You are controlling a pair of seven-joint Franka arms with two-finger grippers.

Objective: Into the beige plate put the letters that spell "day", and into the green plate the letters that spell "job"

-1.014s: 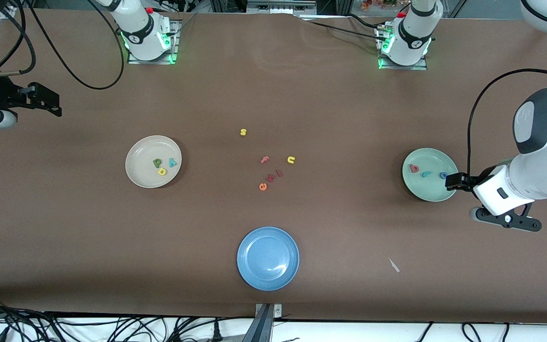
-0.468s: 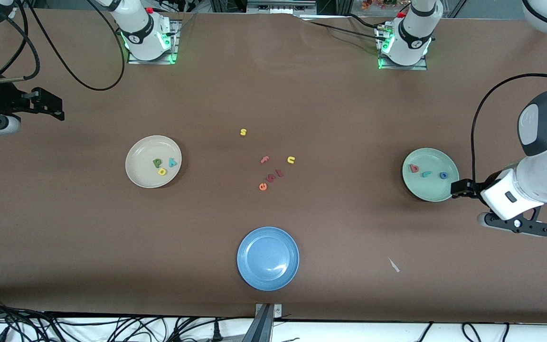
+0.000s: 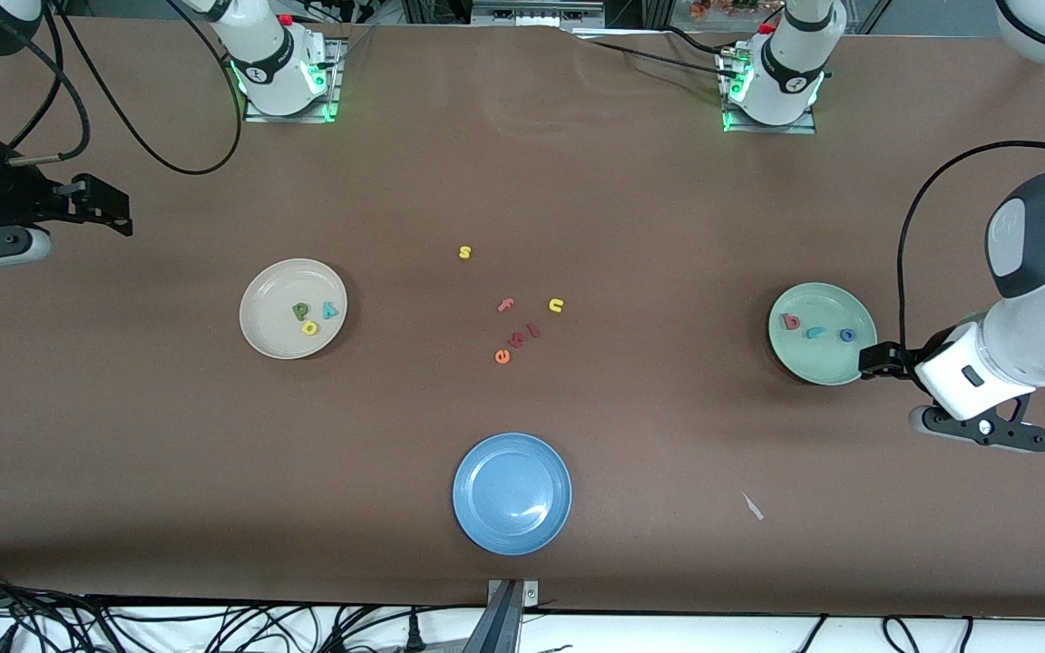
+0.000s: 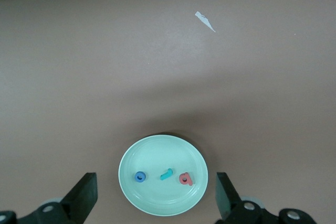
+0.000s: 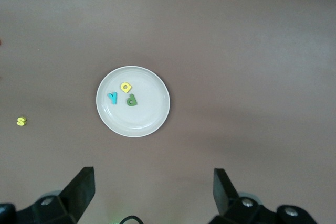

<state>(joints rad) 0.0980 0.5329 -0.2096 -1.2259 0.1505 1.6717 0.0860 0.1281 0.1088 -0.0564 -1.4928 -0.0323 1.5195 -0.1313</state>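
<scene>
Since a second ago, the left gripper [image 3: 867, 361] has been drawn off the green plate [image 3: 835, 367] to its rim, fingers spread (nothing held). Its j, o, b [image 3: 815, 332] are inside; d, a, y [image 3: 310, 317] lie in the beige plate [image 3: 264, 331]. The right gripper [image 3: 114, 207], spread too, is raised at its table end.

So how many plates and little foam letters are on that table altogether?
Plates: 3, beige plate, green plate, blue plate.
Letters in the beige plate: 3, green d, yellow a, teal y.
Letters in the green plate: 3, red-pink b, teal j, blue o.
Loose letters on the table: 6.
Total: 15.
</scene>
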